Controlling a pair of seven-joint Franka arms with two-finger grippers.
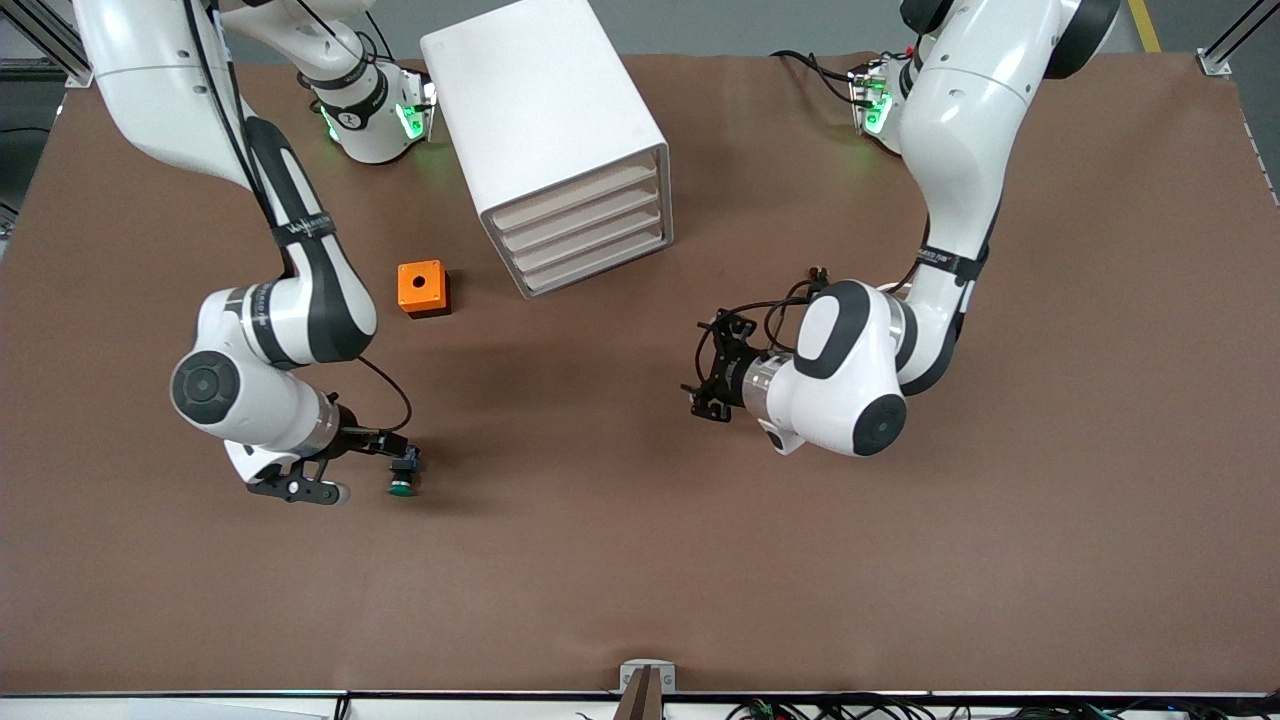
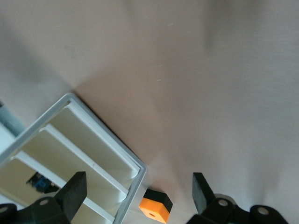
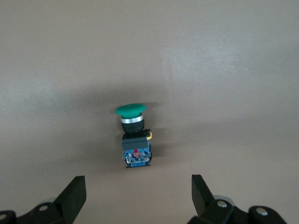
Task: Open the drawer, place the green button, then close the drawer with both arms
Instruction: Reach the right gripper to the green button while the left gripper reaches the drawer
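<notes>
The button (image 1: 402,480) lies on the brown table near the right arm's end, green cap toward the front camera, black body behind it. In the right wrist view it (image 3: 133,135) lies just ahead of the fingers, untouched. My right gripper (image 1: 393,452) (image 3: 135,189) is open and empty, well above the table near the button. The white drawer cabinet (image 1: 560,130) stands at the back middle, its several drawers (image 1: 583,235) pushed in. My left gripper (image 1: 706,370) is open and empty, up in the air and pointing at the cabinet front (image 2: 138,191).
An orange box with a hole (image 1: 422,288) sits beside the cabinet's front corner, toward the right arm's end; it also shows in the left wrist view (image 2: 155,210). The cabinet front (image 2: 79,149) fills part of that view.
</notes>
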